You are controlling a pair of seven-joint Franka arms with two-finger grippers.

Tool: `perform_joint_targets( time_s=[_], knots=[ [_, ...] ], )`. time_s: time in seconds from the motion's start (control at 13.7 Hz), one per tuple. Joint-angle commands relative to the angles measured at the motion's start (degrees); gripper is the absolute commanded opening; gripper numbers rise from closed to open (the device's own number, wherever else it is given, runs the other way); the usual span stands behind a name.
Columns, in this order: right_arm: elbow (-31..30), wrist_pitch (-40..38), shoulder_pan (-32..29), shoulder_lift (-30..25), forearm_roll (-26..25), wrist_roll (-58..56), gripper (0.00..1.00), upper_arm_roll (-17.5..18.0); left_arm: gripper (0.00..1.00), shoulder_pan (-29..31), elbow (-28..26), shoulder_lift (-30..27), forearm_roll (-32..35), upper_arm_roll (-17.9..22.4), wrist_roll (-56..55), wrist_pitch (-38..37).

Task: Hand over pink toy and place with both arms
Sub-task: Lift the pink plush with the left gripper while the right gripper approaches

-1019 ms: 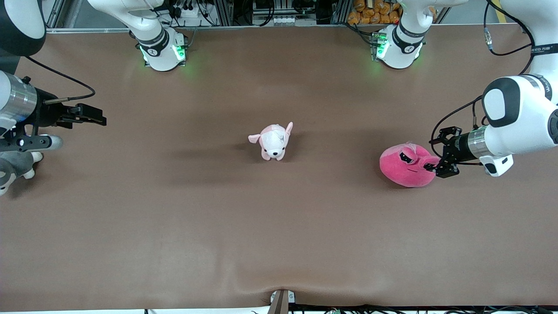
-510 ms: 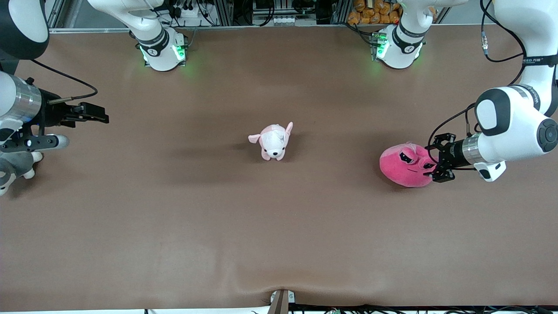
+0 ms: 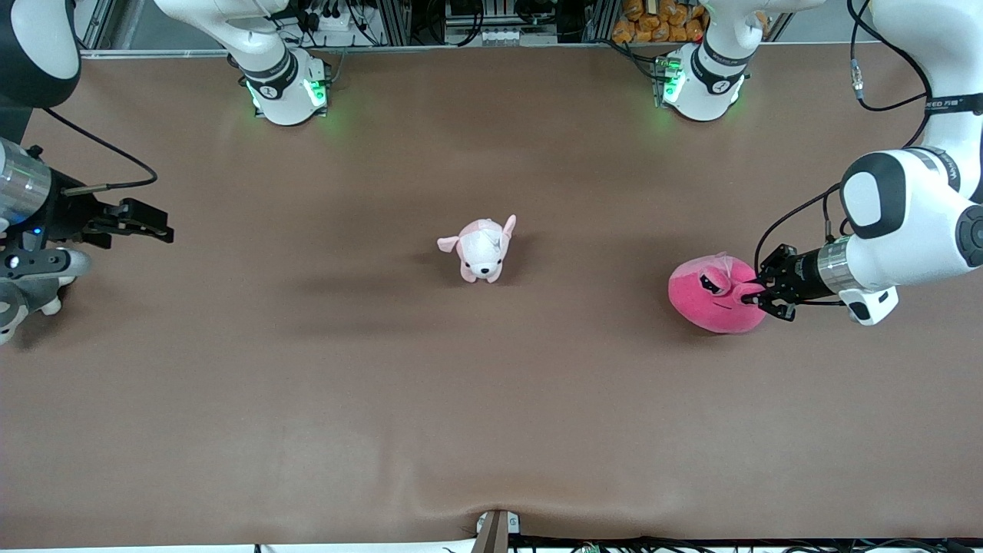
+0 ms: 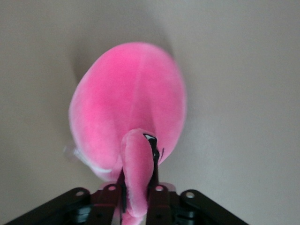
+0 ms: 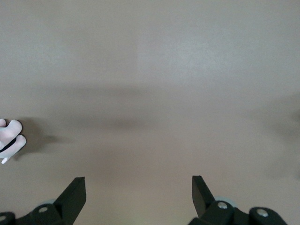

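The hot-pink round plush toy lies on the brown table toward the left arm's end. My left gripper is shut on one of its eye stalks. The left wrist view shows the pink toy with the stalk pinched between the left gripper fingers. My right gripper is open and empty, held over the table at the right arm's end. In the right wrist view the right gripper shows wide-apart fingers over bare table.
A pale pink-and-white puppy plush stands mid-table. A grey-and-white plush sits at the table's edge at the right arm's end, under the right wrist; the puppy plush shows in the right wrist view. The arm bases stand along the back.
The left gripper has closed on the pink toy's eye stalk and the toy has shifted slightly. The right gripper has drawn back a little toward the right arm's end.
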Motion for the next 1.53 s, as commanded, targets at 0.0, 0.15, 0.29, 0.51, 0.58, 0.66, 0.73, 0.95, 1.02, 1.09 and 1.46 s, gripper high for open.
perform_joint_targets(
  time_s=[0.0,0.15,0.29,0.51,0.58,0.66,0.73,0.95,1.02,1.09,1.46],
  knots=[
    [-0.05,-0.49,-0.61,-1.31,-0.84,-0.38,1.0,0.43,0.0,-0.42,6.79,-0.66,0.55,-0.23,-0.56,-8.15],
    [-0.49,-0.76,-0.69,-1.4,-0.84,-0.3,1.0,0.43,0.0,-1.04,11.37,-0.66,0.64,-0.76,-0.65,-12.64],
    [-0.49,-0.67,-0.87,-1.23,-0.84,-0.21,1.0,0.52,0.0,-2.61,14.88,-0.75,0.91,-1.11,-0.91,-15.89],
    [-0.32,-0.5,-1.05,-1.14,-0.49,0.05,1.0,0.52,0.0,-4.81,19.11,-0.66,0.91,-1.11,-1.0,-20.47],
    [-0.31,-0.5,-0.96,-1.14,0.04,0.06,1.0,0.52,0.0,-5.52,20.34,-0.66,0.91,-1.11,-1.0,-21.88],
    [-0.4,-0.32,-0.61,-1.05,0.22,0.14,1.0,0.61,0.0,-6.22,21.74,-0.66,0.82,-1.11,-1.17,-23.28],
    [-0.32,0.03,-0.26,-0.7,0.31,0.14,1.0,0.78,0.0,-7.01,23.06,-0.66,0.82,-1.2,-1.43,-24.51],
    [-0.05,0.12,2.29,-0.35,5.73,-0.73,1.0,0.96,0.0,-10.61,25.09,-0.92,0.12,-1.37,-5.28,-25.23],
    [-0.14,-0.05,3.6,-0.26,8.54,-1.87,1.0,0.96,0.0,-12.19,25.79,-0.92,0.12,-1.63,-7.91,-25.23],
    [-0.14,-0.06,5.53,-0.26,9.61,-4.23,1.0,0.96,0.0,-13.33,26.5,-0.92,0.12,-2.16,-10.2,-25.14],
    [-0.14,7.75,16.16,-0.09,9.89,-11.45,1.0,0.96,0.0,-14.22,29.58,-0.92,-0.75,-9.97,-22.15,-24.62]
  ],
)
